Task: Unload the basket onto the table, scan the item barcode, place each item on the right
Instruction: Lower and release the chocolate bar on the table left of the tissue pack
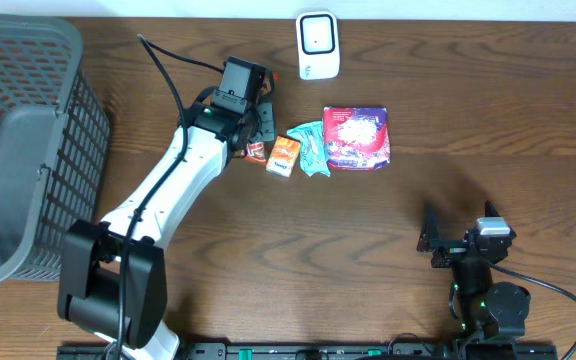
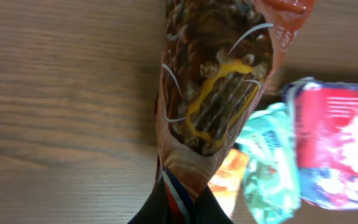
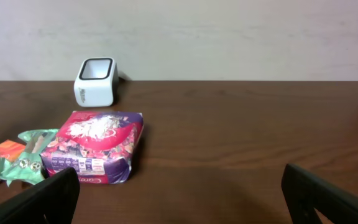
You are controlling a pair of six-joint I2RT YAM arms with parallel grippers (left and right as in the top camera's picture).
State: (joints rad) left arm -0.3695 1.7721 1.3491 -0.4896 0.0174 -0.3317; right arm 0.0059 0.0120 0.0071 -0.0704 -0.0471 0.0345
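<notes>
Broadly, a dark wooden tabletop (image 1: 368, 250) is seen from above, and its far left corner and left edge are taken up by a grey mesh basket (image 1: 80, 105). From the near edge on the left, the left arm (image 1: 173, 180) is stretched toward the middle of the far edge. Its left gripper (image 2: 174, 210) is clamped on the bottom end of a brown and orange snack packet (image 2: 216, 93), which is held beside the other goods; whether it touches the wood cannot be told. A purple and red packet (image 1: 356, 137) is laid flat toward the far edge, near the middle. Behind it, close to the far edge, a white scanner (image 1: 318, 45) is stood upright, well apart from the held packet. A crumpled green packet (image 1: 310, 148) is pressed against the purple one's left side, and a small orange box (image 1: 284, 156) is placed just beside that. Near the near edge on the right, the right gripper (image 3: 179, 196) is held with its jaws spread wide and nothing between them.
</notes>
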